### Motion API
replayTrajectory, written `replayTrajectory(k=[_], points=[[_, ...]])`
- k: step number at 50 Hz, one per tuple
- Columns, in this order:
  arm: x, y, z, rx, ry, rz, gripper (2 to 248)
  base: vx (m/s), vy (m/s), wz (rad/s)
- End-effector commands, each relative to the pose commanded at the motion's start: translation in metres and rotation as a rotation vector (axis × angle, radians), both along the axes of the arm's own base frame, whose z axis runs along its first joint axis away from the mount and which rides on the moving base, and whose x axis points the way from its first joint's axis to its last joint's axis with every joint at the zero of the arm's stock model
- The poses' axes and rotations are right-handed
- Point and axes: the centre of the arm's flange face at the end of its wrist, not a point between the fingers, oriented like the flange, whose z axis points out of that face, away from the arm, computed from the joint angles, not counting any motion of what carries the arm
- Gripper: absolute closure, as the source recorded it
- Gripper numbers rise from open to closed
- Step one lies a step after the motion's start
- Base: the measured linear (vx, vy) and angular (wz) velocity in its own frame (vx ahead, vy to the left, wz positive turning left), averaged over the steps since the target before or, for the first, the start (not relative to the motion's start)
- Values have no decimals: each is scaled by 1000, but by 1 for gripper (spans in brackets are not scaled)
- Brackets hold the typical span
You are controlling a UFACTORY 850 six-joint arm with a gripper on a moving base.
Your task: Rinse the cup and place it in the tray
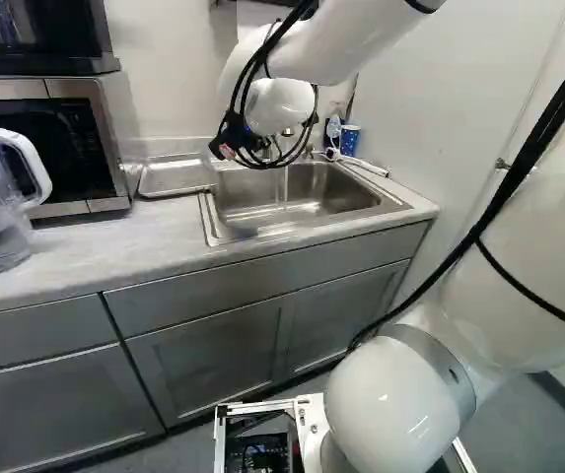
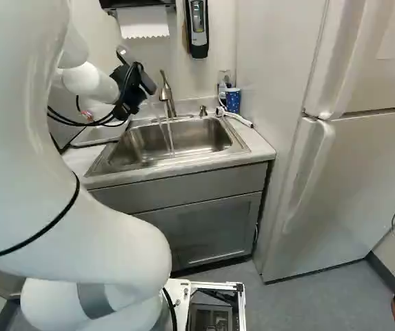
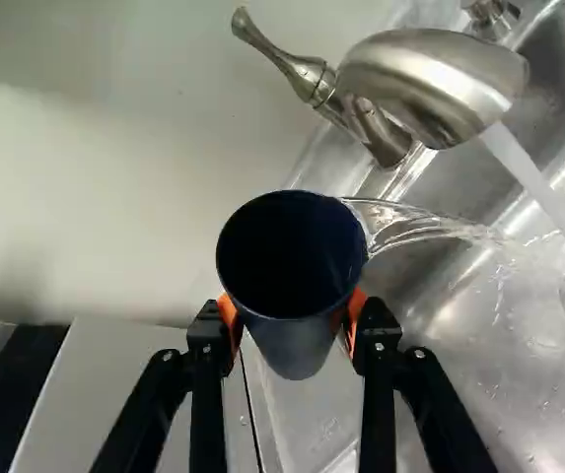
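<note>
**Dark cup (image 3: 297,345) clamped near the running faucet (image 3: 430,84)**

Left base view: I see the shallow metal tray (image 1: 176,178) on the mottled counter (image 1: 85,251), beside the rectangular steel sink (image 1: 209,219).

Right base view: my black gripper (image 2: 140,84) hangs near the curved faucet; a thin stream falls into the sink. A spotted blue mug (image 2: 233,101) stands in the corner.

Wrist view: both orange pads (image 3: 356,313) pinch the smooth, tapering cup, its round mouth showing. Glassy water (image 3: 410,229) arcs beside its rim.

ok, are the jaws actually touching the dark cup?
Touching. The wrist view shows the jaws' orange pads against both sides of the dark cup, below its rim.
</note>
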Motion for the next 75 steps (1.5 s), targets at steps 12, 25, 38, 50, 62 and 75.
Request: replayTrajectory(k=[12, 25, 38, 50, 62, 75], points=[[0, 0, 0, 113, 31, -46, 128, 0, 0, 0], [0, 0, 0, 236, 65, -97, 128, 0, 0, 0], [0, 0, 0, 359, 99, -147, 128, 0, 0, 0], [0, 0, 0, 472, 130, -194, 128, 0, 0, 0], [0, 0, 0, 585, 161, -240, 128, 0, 0, 0], [0, 0, 0, 707, 195, -290, 128, 0, 0, 0]])
